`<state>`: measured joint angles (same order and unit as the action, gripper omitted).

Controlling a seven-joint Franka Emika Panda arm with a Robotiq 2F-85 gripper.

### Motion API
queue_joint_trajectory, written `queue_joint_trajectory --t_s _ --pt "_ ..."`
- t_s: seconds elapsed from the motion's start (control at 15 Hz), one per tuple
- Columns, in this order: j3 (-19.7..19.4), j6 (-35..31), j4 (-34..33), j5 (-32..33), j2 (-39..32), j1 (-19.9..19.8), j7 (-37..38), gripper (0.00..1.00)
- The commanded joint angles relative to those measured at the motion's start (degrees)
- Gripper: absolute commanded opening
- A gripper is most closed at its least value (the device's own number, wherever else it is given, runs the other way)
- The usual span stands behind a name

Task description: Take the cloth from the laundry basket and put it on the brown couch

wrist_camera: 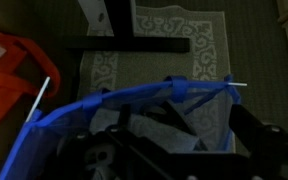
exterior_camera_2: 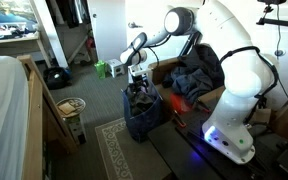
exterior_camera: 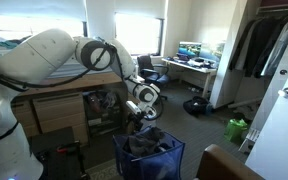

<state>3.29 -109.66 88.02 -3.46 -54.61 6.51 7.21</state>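
Note:
The blue mesh laundry basket stands on the floor and also shows in an exterior view. Dark grey cloth lies bunched inside it. My gripper hangs just above the basket's opening, at the cloth's top, also in an exterior view. In the wrist view the basket rim curves across the frame, with grey cloth below it. The dark fingers of my gripper stand apart on either side of the cloth and look open. The brown couch is beside the basket.
The couch carries a pile of clothes. A patterned rug lies under the basket. An orange object sits next to the basket. A wooden bed frame stands behind the arm. A green container is on the floor.

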Motion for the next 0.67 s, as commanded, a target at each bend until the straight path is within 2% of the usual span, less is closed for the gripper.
queue_joint_trajectory --t_s 0.0,0.2,0.6 --pt "-0.99 -4.46 -1.79 -1.18 -3.29 0.15 2.99 1.0" --pt "-1.66 -7.59 -3.15 -0.67 -6.57 0.44 4.66 1.0" --pt "-3.12 -7.86 -8.35 0.0 -13.36 2.11 9.11 1.0"
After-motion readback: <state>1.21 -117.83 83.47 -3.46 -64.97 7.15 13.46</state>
